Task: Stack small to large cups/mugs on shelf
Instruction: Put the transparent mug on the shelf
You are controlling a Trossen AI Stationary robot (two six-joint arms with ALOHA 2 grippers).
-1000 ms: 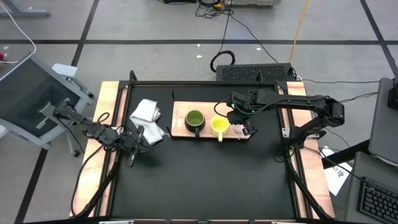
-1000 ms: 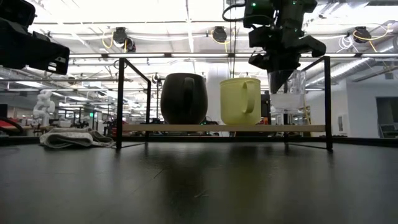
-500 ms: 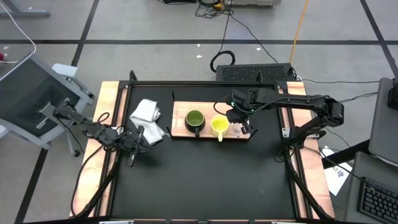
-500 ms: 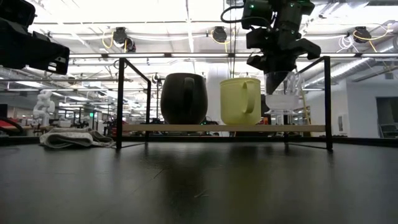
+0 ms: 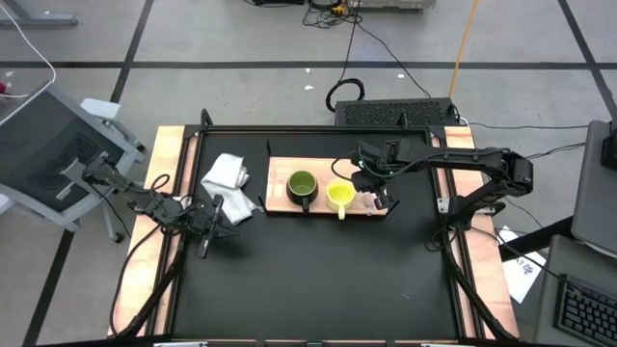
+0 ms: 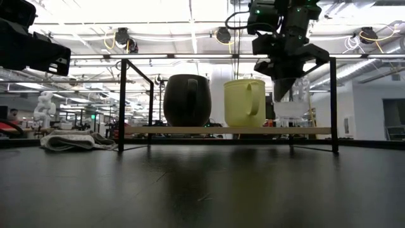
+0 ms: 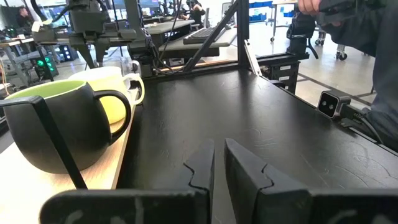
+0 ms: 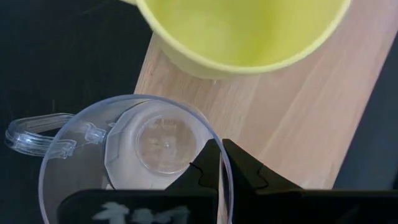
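Note:
On the light-wood shelf (image 5: 280,200) a dark green mug (image 5: 302,185) stands toward the left and a yellow mug (image 5: 339,196) beside it, both upright on their bases. A clear glass cup (image 8: 124,162) hangs at the shelf's right end, next to the yellow mug (image 8: 242,37). My right gripper (image 8: 220,163) is shut on it, pointing steeply down. At the table's left edge my left gripper (image 7: 218,171) stays shut on nothing, pointing level toward the shelf. My right gripper holds the clear cup by its rim (image 8: 200,132), on the side away from the cup's handle (image 8: 31,134). One finger is inside the cup and one outside, coming from above. In the low view the cup (image 6: 292,104) hangs a little tilted, its base just above the shelf board (image 6: 228,130).
A crumpled white cloth (image 5: 228,178) lies on the table left of the shelf, close to my left gripper (image 5: 222,214). Thin black bracket posts (image 6: 333,104) rise at the shelf's corners. The black tabletop (image 5: 318,280) spreads bare in front of the shelf.

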